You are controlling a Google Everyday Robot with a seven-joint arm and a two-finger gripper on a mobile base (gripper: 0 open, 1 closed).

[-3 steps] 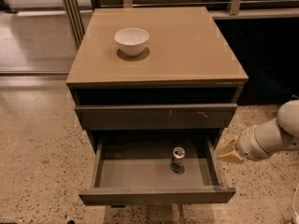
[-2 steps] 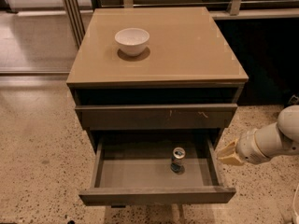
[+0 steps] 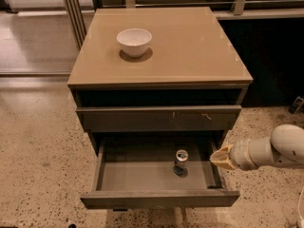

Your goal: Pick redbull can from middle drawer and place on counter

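**Gripper edging toward the open middle drawer, can not yet grasped.**
The glossy tan, square counter (image 3: 190, 56) of the grey-brown cabinet carried a white ceramic bowl (image 3: 134, 42). Below it, the wide, shallow grey-brown middle drawer (image 3: 137, 177) stood pulled out. Over the preceding second the tan-tipped gripper (image 3: 221, 156) on the white arm (image 3: 273, 151) had crept slightly left and down, to just beside the drawer's right wall. Whether its jaws were wide or narrow could not be told. The small, slim blue-and-silver redbull can (image 3: 180, 162) had stayed upright on the drawer floor, right of centre and apart from the gripper. The approach appeared under way, with the pick and the placement both outstanding.
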